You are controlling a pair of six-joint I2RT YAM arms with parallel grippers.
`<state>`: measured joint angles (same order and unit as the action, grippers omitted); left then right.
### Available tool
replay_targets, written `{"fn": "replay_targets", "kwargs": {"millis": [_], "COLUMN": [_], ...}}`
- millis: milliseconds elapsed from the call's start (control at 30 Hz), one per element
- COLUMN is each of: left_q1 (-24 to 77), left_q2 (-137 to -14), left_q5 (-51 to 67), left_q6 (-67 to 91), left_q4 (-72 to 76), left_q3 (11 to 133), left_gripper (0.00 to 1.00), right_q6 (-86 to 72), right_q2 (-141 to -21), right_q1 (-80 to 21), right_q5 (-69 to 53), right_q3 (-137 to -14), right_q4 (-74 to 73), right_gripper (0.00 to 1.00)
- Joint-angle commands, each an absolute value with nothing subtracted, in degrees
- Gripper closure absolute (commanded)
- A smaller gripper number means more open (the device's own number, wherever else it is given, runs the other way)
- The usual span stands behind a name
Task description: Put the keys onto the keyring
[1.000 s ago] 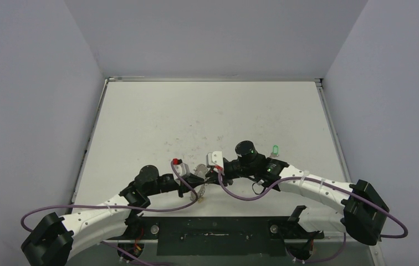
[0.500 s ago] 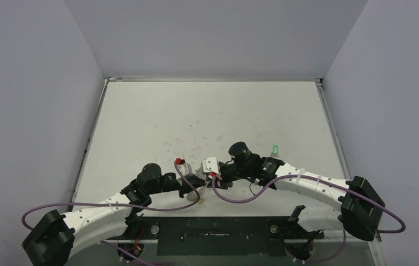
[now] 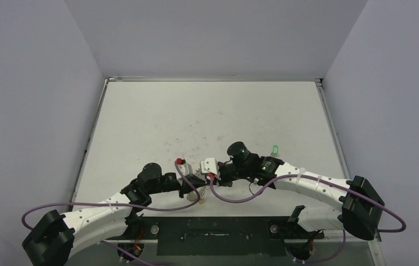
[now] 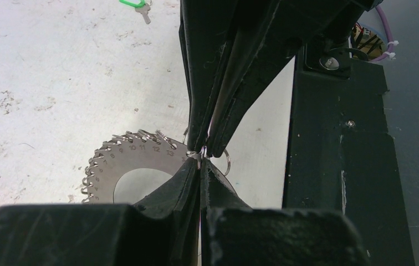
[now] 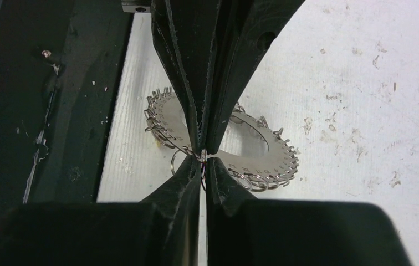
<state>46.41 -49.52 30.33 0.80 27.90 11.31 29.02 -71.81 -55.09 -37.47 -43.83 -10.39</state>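
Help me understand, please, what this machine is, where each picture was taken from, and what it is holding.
These are two robot arms bolted at the near edge of a white table. The wide picture looks down from above and behind them. It shows the left arm on the left and the right arm on the right, with their tips meeting in the middle.

The other two pictures come from a camera on each wrist, looking along that arm's own two black fingers. In them the left gripper and the right gripper meet tip to tip. Both look pinched shut on the rim of the keyring, a flat silvery ring fringed with small wire loops.

A green key lies apart, farther back on the table, with nothing holding it. I cannot make out a second key for certain.
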Motion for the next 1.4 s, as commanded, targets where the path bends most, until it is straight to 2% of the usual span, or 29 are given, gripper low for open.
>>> {"fn": "replay_targets", "kwargs": {"millis": [0, 233, 333, 367, 433, 800, 1167, 1233, 1333, 1367], "left_q1": [46.7, 46.6, 46.6, 46.6, 46.7, 46.9, 47.7, 47.7, 47.8, 47.7], "left_q2": [-49.3, -46.7, -44.2, -43.5, -42.4, -42.9, -42.4, -42.4, -42.8, -43.0], "left_q5": [31.3, 28.7, 27.4, 27.0, 26.5, 28.6, 29.3, 28.8, 28.5, 28.6], "left_q6": [0.3, 0.3, -0.9, -1.2, -1.6, -2.7, -2.9, -2.8, -2.4, -2.3], "left_q4": [30.9, 31.0, 31.8, 32.7, 35.2, 41.0, 41.4, 41.7, 41.8, 41.8], "left_q3": [15.0, 13.4, 11.4, 10.5, 8.4, 4.9, 5.3, 5.4, 6.0, 6.2], "left_gripper": [1.00, 0.98, 0.73, 0.68, 0.66, 0.65, 0.63, 0.67, 0.82, 0.83], "right_q6": [29.5, 26.4, 23.7, 22.6, 19.8, 11.9, 9.4, 9.2, 8.9, 8.9], "right_q2": [-72.5, -72.0, -69.6, -68.7, -66.7, -62.9, -63.1, -63.2, -63.5, -63.5], "right_q1": [-55.7, -55.5, -55.3, -55.1, -54.7, -54.1, -54.1, -54.1, -54.1, -54.1], "right_q5": [-37.6, -38.0, -38.4, -38.5, -38.3, -37.8, -36.8, -37.3, -37.6, -37.7], "right_q3": [-47.0, -46.0, -43.2, -41.9, -39.0, -32.8, -32.0, -32.1, -31.9, -31.9], "right_q4": [-10.9, -8.4, -3.8, -1.3, 4.3, 18.5, 22.8, 22.8, 23.1, 23.1], "right_gripper": [1.00, 1.00, 1.00, 1.00, 1.00, 1.00, 1.00, 1.00, 1.00, 1.00]}}
